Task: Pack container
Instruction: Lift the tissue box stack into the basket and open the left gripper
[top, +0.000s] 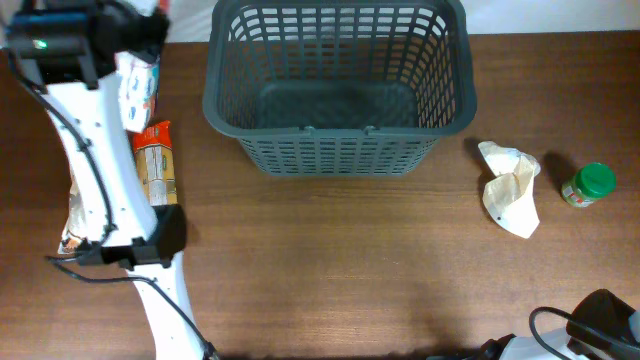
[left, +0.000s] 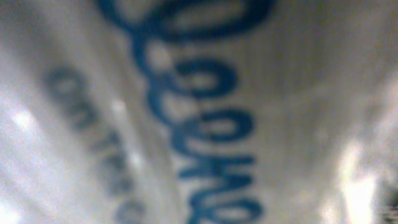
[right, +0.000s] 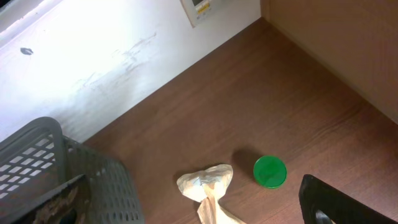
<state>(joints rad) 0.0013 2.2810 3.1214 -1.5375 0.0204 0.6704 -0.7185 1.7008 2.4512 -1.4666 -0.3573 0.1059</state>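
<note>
Grey slotted container, upper centre: only its bare floor is seen inside. Open worktop is seen below its rim. Left claw, right claw: state cannot be told.

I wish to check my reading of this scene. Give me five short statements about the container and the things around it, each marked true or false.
1. Nothing shows inside the container in the overhead view. True.
2. The green-lidded jar stands to the left of the container. False: in the overhead view it stands to the right.
3. The crumpled cream wrapper lies between the container and the jar. True.
4. The orange packet lies in the container. False: it lies on the table, left of the container.
5. A white pack with blue print fills the left wrist view. True.
</note>
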